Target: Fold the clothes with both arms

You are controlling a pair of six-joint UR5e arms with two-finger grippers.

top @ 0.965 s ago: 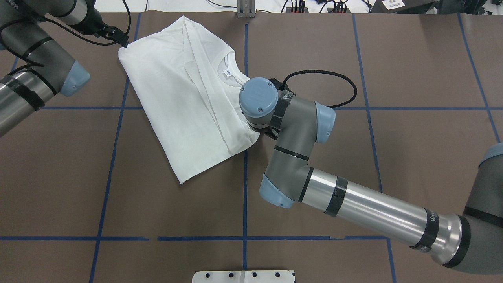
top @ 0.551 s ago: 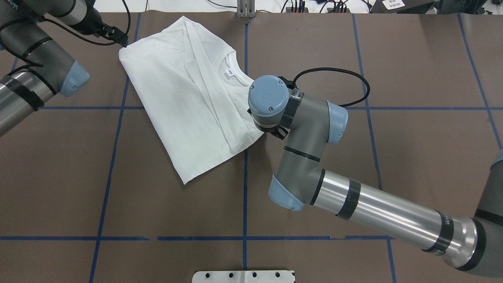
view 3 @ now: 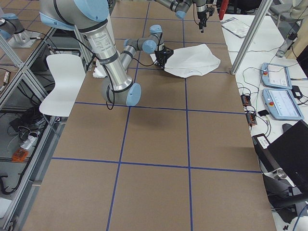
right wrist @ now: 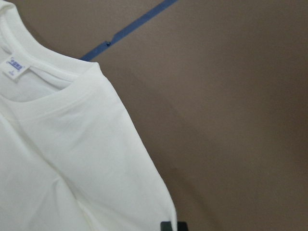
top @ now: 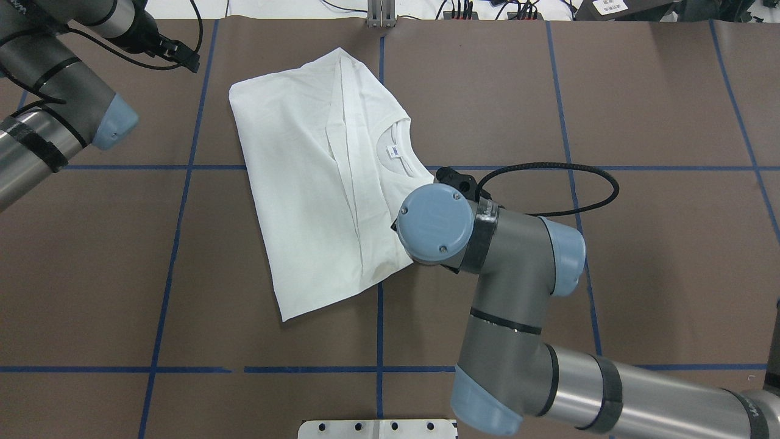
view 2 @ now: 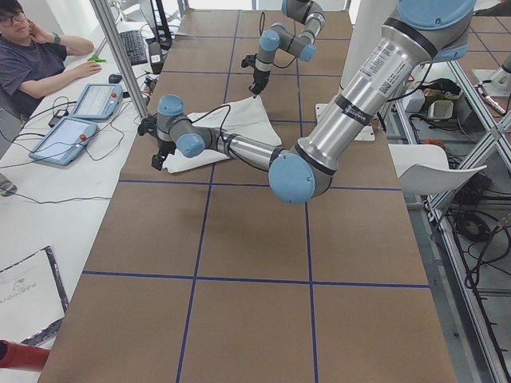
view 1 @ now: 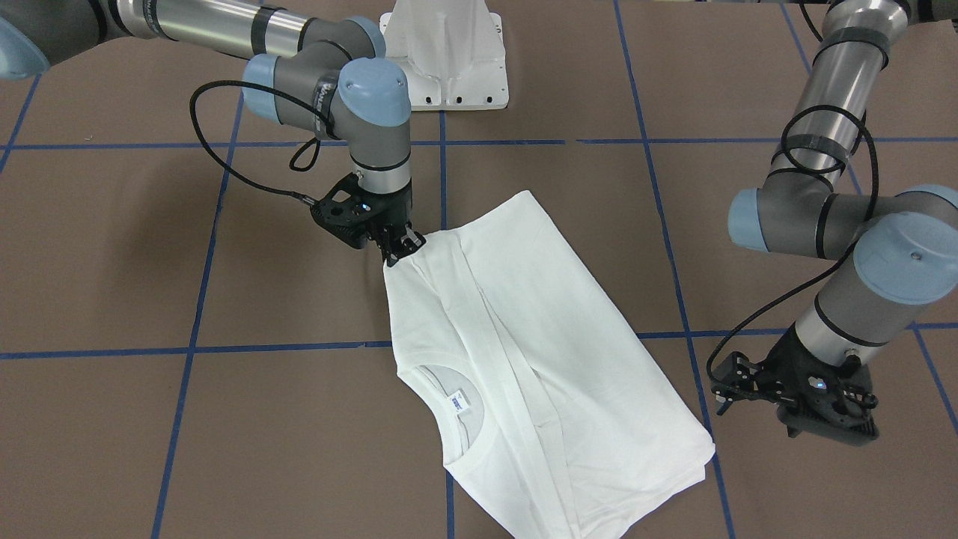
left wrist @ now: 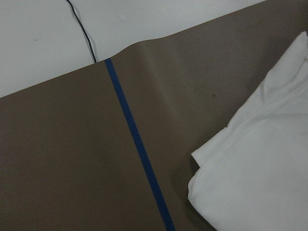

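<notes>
The brown counter carries a grid of blue tape. The folded white shirt lies near its centre; the neck label print is illegible. The right gripper pinches one shirt corner. The left gripper stands clear of the shirt; whether it is open cannot be told.

The folded white T-shirt lies near the table's far end, right gripper at its robot-side corner, left gripper apart beyond.
</notes>
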